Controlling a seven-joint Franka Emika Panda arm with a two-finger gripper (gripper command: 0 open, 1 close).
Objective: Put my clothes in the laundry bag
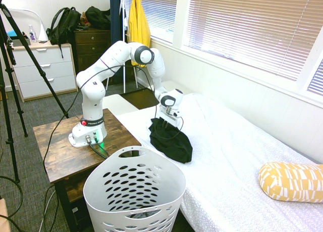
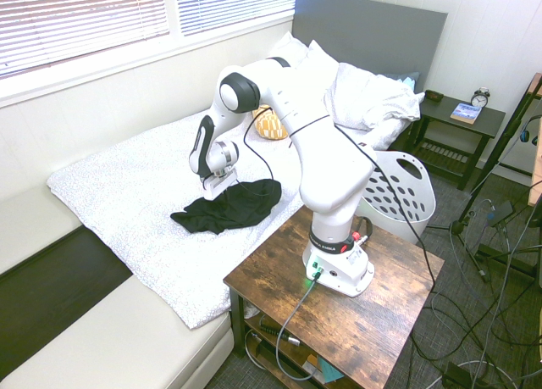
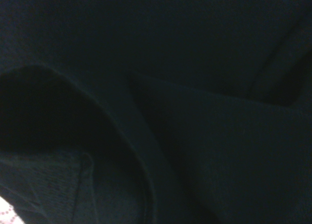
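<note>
Gripper (image 1: 167, 121): jaws drawn narrow, pointing down into the cloth; whether a fold is caught between them cannot be told.
Black garment (image 1: 175, 145): on the bed (image 1: 222, 161), directly under the gripper and reaching out from it toward the headboard end; dark cloth fills most of the wrist view.
Garment's long axis: roughly along the bed's length; the gripper stands toward the end farther from the basket, so most of the cloth would probably trail on the basket side.
Nearer arm: the one Franka arm (image 2: 318, 143), mounted on the wooden table (image 2: 373, 308) beside the bed, is the only one at work.
White basket (image 1: 103, 194): upright, mouth up, beside the bed and the table, well apart from the gripper, toward the headboard end.
Coming move: likely a straight lift, then a carry toward the headboard end and out over the bed's edge, high enough for the hanging cloth to clear the rim.
Risk: a shallow pinch could slip.
</note>
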